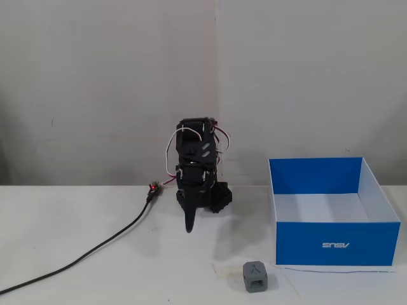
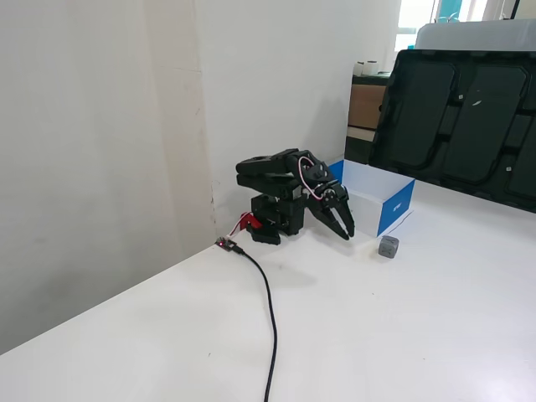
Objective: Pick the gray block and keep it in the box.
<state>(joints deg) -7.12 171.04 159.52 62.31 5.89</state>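
Spreading across both fixed views, the white tabletop (image 1: 76, 254) runs up to a pale wall along its back edge. On it, the box (image 1: 331, 241) is the biggest item: blue front and back walls, white sides and floor, open at the top, with a white logo printed upside down on its front wall. In a fixed view it sits toward the right edge of the tabletop, a little back from the front edge; in a fixed view (image 2: 377, 197) it shows just behind the arm.

Next in size is the black arm (image 1: 197, 171), folded low on its base near the back edge, with white and red wires looping over its joints. Its upper links are tucked together and the gripper (image 2: 342, 224) slopes down and forward, tips hanging just above the tabletop and empty; the fingers (image 2: 336, 219) look drawn close together, though whether they fully meet cannot be told.

A black cable (image 1: 95, 251) trails from a small red-lit connector beside the base toward the front left corner.

Smallest is the gray block (image 1: 255, 277), resting on the tabletop near the front edge, just outside the box's front left corner, its Y-shaped groove on the top face. It lies well apart from the gripper.
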